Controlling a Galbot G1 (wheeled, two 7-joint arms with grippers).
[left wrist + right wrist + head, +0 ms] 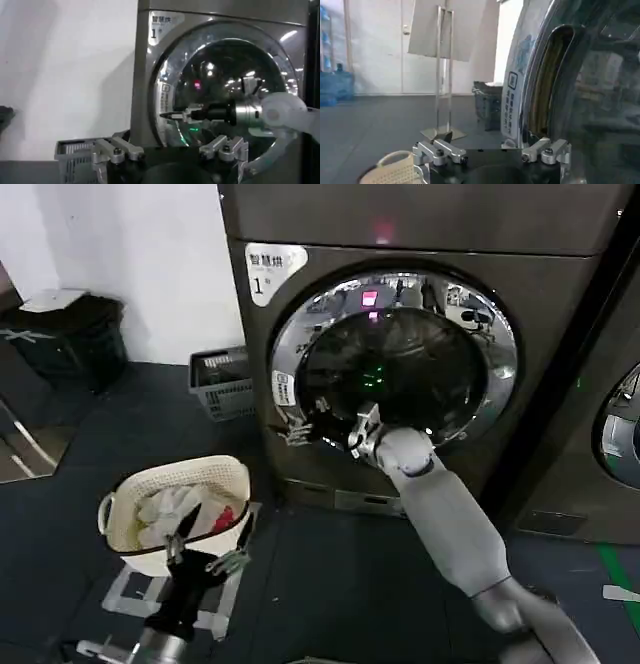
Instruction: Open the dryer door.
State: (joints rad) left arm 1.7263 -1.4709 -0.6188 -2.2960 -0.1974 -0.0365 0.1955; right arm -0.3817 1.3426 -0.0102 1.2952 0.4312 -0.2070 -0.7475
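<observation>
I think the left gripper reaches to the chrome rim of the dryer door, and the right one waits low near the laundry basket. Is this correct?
The arms are swapped. In the head view the right gripper reaches to the chrome rim of the dryer door, at its lower left, while the left gripper waits low near the laundry basket.

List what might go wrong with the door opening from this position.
1. The right gripper reaches the left edge of the dryer door with only its fingertips at the chrome rim, so it may slip off when pulling.
2. The door looks still closed; a swing outward might reach the grey crate beside the machine.
</observation>
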